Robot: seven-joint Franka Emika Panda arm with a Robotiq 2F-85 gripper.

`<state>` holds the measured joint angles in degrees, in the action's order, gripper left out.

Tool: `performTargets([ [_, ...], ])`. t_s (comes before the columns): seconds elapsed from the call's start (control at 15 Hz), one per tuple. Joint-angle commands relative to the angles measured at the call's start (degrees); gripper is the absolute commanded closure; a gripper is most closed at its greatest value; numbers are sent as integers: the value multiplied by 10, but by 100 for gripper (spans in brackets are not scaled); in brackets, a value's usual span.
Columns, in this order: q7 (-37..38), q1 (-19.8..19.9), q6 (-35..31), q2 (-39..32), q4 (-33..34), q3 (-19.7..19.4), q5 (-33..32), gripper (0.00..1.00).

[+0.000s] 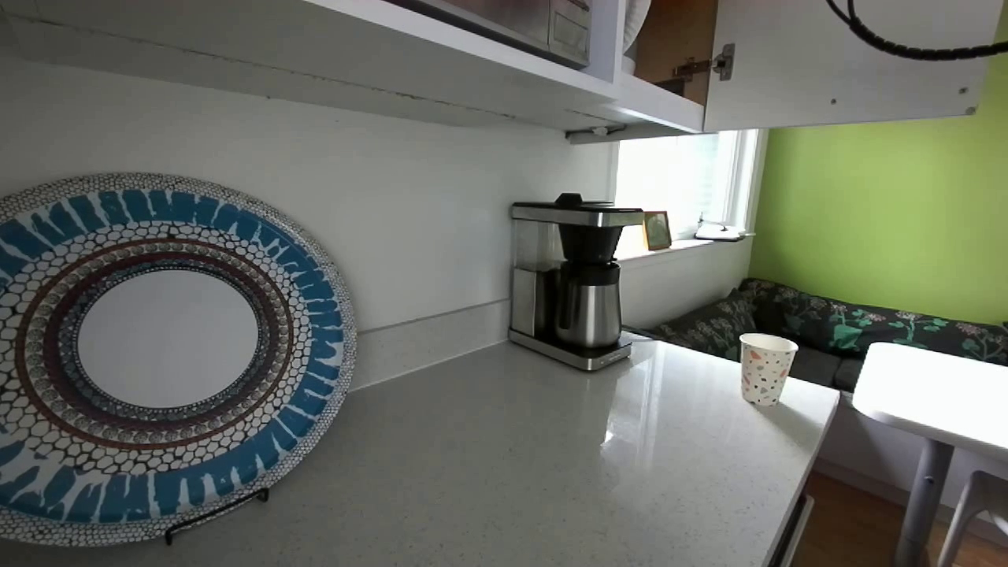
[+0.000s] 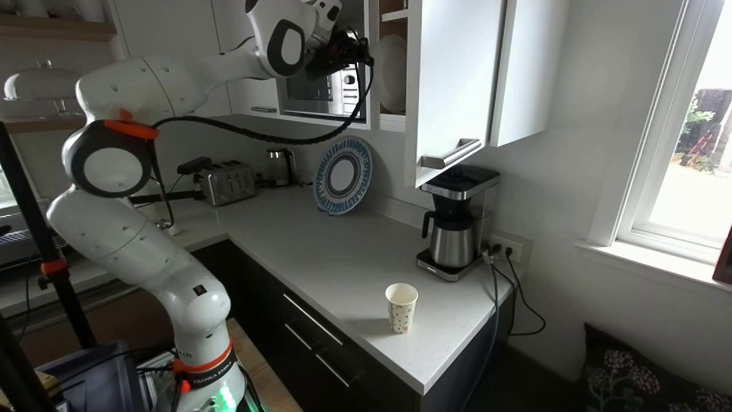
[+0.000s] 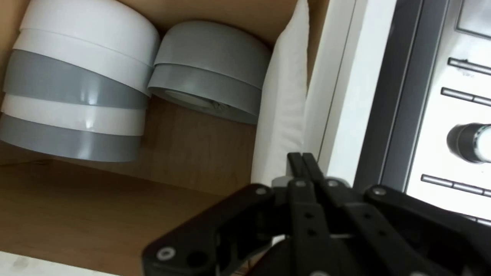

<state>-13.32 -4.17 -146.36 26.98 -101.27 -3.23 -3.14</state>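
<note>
My pincer (image 3: 301,156), pinched narrow by the cupboard (image 3: 115,207)
Grey bowls (image 3: 213,57) inside it only show up in my wrist view, fwiw.

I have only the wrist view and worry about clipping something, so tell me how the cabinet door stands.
Observer: In both exterior views, the cabinet door stands open.
Operator: Identify the pale edge-on thing beside my gripper.
Observer: In an exterior view its face shows; it looks like a round plate.
Operator: Report something standing on the counter.
Observer: A patterned paper cup stands upright near the counter's outer corner.
</note>
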Motion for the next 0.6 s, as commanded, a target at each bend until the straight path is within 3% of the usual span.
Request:
performTargets([
  [0.0, -37, -26, -32, -24, 5, -17, 29, 100],
  [0.53, -85, -61, -57, -44, 11, -39, 85, 100],
])
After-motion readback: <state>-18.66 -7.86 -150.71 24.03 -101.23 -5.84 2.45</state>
